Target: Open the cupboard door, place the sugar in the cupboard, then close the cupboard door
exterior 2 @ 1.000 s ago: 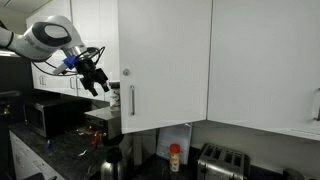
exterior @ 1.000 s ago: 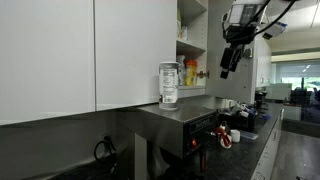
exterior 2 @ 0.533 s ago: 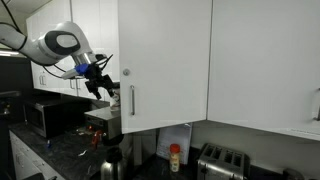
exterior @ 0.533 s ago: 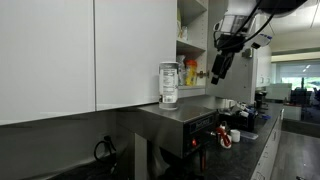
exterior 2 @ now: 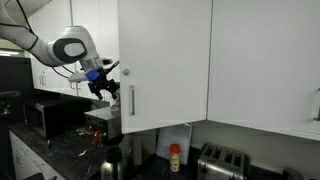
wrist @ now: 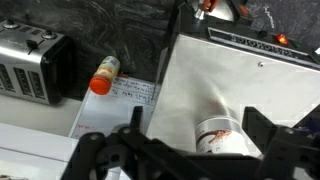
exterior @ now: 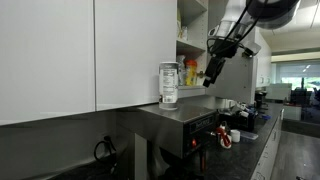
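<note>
The sugar (exterior: 168,84), a white and grey jar with a printed label, stands on a steel appliance top (exterior: 175,112) just below the cupboard (exterior: 192,40). The cupboard's shelves show, bearing yellow and red packages (exterior: 190,72). In an exterior view the cupboard door (exterior 2: 165,65) is swung out, its silver handle (exterior 2: 131,100) at the left edge. My gripper (exterior: 212,72) hangs open a short way from the jar, also seen beside the door's free edge as gripper (exterior 2: 105,88). In the wrist view the sugar (wrist: 225,137) sits between my spread fingers (wrist: 260,125), untouched; gripper (wrist: 197,118).
A toaster (wrist: 30,65), an orange-capped bottle (wrist: 103,75) and a paper sheet (wrist: 115,105) lie on the dark counter below. A microwave (exterior 2: 55,115) stands under the arm. Mugs and clutter (exterior: 228,135) sit on the counter past the appliance.
The gripper has moved down and toward the jar and the cupboard's open side, staying open. The jar and door have not moved.
</note>
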